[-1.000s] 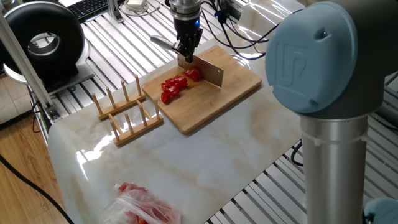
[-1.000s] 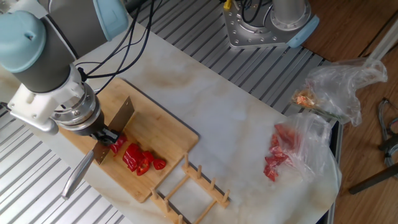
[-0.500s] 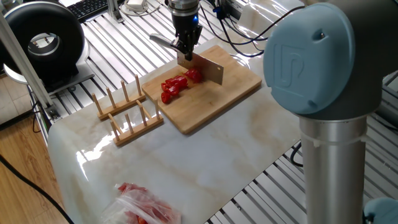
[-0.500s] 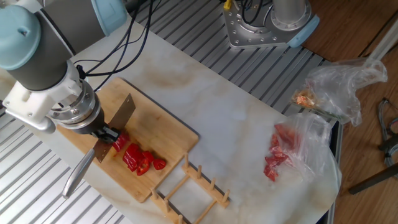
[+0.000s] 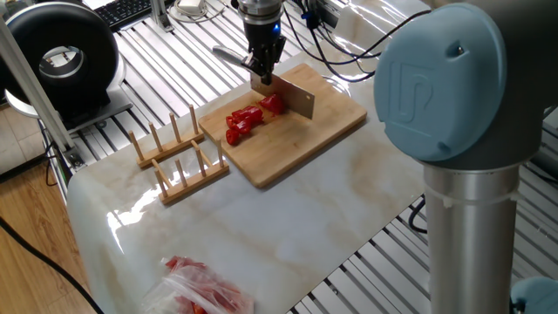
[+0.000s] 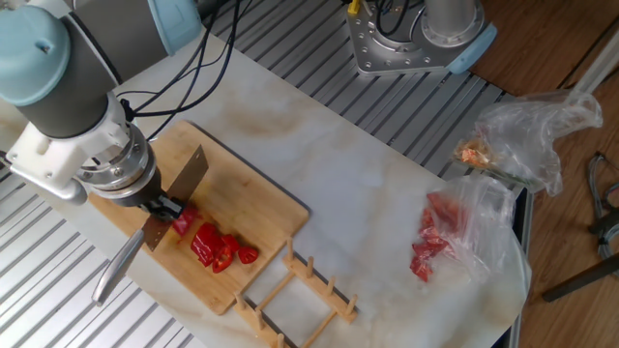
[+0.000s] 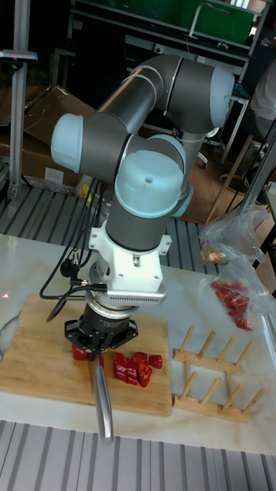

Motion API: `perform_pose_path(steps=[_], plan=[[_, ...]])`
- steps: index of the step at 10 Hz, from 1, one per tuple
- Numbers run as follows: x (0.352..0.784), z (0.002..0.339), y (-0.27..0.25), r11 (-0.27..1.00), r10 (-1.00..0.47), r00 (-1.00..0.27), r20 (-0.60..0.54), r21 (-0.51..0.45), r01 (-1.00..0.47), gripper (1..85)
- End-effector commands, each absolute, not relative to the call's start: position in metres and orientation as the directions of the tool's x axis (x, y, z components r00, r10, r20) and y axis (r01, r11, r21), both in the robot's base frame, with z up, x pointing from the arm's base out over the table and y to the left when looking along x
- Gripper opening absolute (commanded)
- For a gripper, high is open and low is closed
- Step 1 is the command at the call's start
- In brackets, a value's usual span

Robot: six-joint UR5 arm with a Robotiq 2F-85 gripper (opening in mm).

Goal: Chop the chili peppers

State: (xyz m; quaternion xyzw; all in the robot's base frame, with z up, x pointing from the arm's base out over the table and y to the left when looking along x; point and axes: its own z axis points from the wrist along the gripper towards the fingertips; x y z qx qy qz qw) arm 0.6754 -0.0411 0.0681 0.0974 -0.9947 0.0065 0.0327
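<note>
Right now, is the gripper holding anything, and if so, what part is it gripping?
Yes. The gripper is shut on a cleaver, gripping it where the metal handle meets the blade, above the chili peppers.

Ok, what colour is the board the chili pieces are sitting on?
Light tan bamboo, with a plain wood grain. The cutting board shows best in the one fixed view, under the chili peppers.

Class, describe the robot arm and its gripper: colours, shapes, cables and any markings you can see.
The arm has thick dark grey tube segments with rounded pale blue joint caps, one embossed with a logo. A white wrist block with a perforated face sits above a silver ring. The gripper is black and compact. Black cables run along the arm.
</note>
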Motion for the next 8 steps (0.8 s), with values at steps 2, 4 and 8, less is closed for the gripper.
perform_pose_path(steps=[2, 4, 8], plan=[[0.677, 0.061, -0.033, 0.984, -0.178, -0.983, 0.049, 0.024, -0.177, 1.3], [0.681, 0.06, -0.033, 0.983, -0.181, -0.983, 0.037, 0.022, -0.18, 1.3], [0.701, 0.078, -0.025, 0.984, -0.179, -0.984, 0.012, 0.006, -0.179, 1.3]])
